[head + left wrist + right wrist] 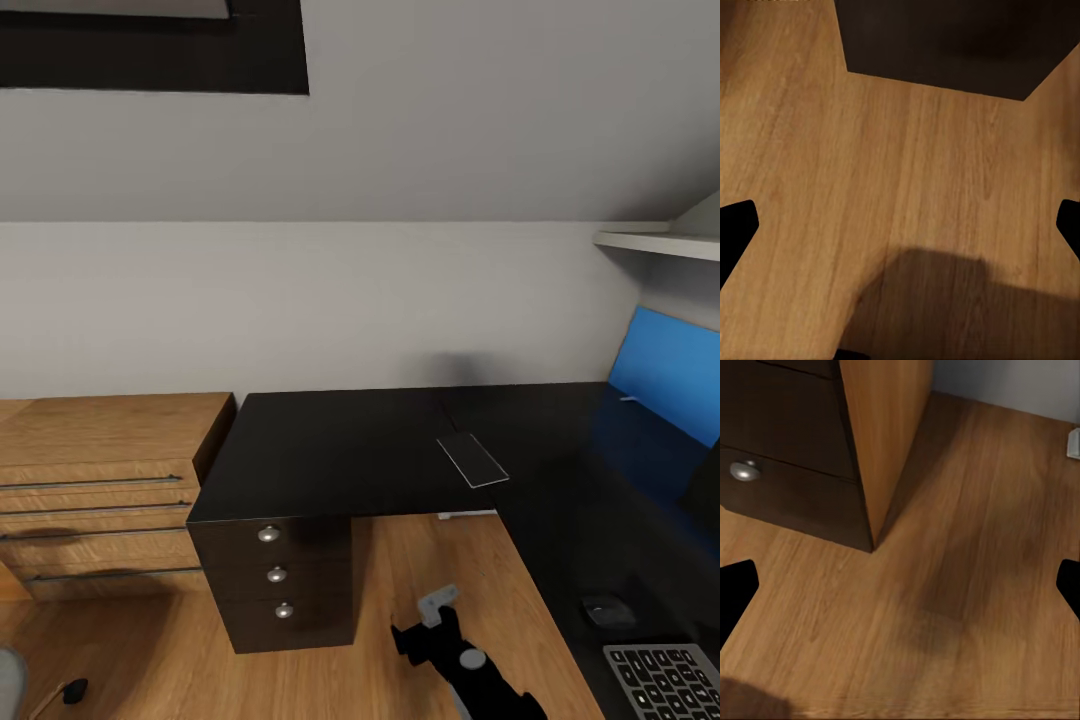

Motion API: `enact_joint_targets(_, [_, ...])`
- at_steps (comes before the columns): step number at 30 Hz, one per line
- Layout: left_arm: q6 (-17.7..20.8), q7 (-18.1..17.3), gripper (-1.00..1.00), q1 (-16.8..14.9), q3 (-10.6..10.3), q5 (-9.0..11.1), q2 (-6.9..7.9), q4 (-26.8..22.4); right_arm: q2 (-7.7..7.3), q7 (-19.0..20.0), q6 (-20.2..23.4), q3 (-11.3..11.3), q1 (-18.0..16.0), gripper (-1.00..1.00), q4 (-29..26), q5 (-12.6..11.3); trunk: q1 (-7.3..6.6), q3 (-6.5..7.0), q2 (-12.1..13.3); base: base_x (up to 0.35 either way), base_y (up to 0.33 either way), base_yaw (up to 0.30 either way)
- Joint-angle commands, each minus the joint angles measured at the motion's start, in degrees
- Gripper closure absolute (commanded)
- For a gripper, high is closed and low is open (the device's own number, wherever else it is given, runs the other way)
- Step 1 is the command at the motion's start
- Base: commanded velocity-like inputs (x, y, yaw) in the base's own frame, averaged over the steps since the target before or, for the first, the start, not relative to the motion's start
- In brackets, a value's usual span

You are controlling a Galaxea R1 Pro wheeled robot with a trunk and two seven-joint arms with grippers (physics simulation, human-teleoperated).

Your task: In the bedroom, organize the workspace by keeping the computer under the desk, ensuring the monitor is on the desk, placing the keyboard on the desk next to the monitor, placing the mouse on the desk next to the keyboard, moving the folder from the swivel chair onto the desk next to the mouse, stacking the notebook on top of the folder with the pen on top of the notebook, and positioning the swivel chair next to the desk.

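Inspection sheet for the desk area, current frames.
Surface: black desk, glossy.
Job's things: notebook flat on the desk; mouse just beyond keyboard, near right; blue panel upright at the desk's right end, cropped.
Clutter: small white object on the floor at the desk's edge.
Grippers: left gripper and right gripper open, over wood floor.
Cables: nothing seen.
Surroundings: wooden dresser beside drawer unit; wall shelf.

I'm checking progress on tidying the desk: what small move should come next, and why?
Probably roll the base a little toward the desk and the notebook. Both grippers, left and right, hang open over bare floor, holding nothing, while the notebook, mouse and keyboard already lie on the desk.
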Motion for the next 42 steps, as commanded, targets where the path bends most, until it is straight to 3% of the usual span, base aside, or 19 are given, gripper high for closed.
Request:
enact_joint_targets(1, [-0.18,0.02,-1.0,-0.04,-0.48,0.47,-0.01,0.05,0.03,0.14,-0.95,-0.11,-0.04,-1.0,1.04,0.57,0.0,-0.05,-0.03,0.0,0.0,0.0])
enact_joint_targets(3, [-0.2,0.02,-1.0,-0.04,-0.48,0.47,0.0,0.07,0.07,0.15,-5.99,-0.13,-0.04,-1.0,6.05,0.51,0.0,-0.05,-0.03,0.0,0.0,0.0])
enact_joint_targets(13, [-0.2,-0.01,-1.0,-0.04,-0.48,0.45,0.01,0.17,0.12,0.28,-11.36,-0.29,-0.04,-1.0,12.2,0.31,0.0,-0.05,-0.03,0.0,0.0,0.0])
enact_joint_targets(20, [-0.23,-0.06,-1.0,-0.04,-0.56,0.39,-0.06,0.17,3.23,1.73,-12.82,-0.22,-0.04,-1.0,16.07,0.23,0.0,-0.05,-0.03,0.0,0.0,0.003])
enact_joint_targets(25, [-0.24,-0.06,-1.0,-0.04,-0.61,0.38,-0.07,0.15,3.5,1.84,-16.26,-0.32,-0.04,-1.0,18.34,-0.17,0.0,-0.07,-0.03,0.0,0.0,0.057])
enact_joint_targets(27, [-0.24,-0.06,-1.0,-0.04,-0.63,0.38,-0.07,0.16,3.5,1.82,-18.08,-0.43,-0.04,-1.0,18.84,-0.94,0.0,-0.09,-0.03,0.0,0.0,0.085])
enact_joint_targets(29, [-0.24,-0.06,-1.0,-0.04,-0.64,0.38,-0.08,0.18,3.5,1.84,-21.04,-0.68,-0.04,-1.0,19.38,-3.86,0.0,-0.11,-0.03,0.0,0.0,0.06])
enact_joint_targets(34, [-0.24,-0.06,-1.0,-0.04,-0.64,0.39,-0.08,0.17,3.5,1.89,-22.87,-0.69,-0.04,-1.0,19.74,-9.54,0.0,-0.12,-0.03,0.0,0.0,0.023])
enact_joint_targets(42, [-0.14,0.29,-1.0,-0.04,-0.61,0.46,-0.12,0.15,3.5,1.8,-23.42,-0.7,-0.04,-1.0,22.06,-11.74,0.0,-0.13,-0.03,0.0,0.0,0.168])
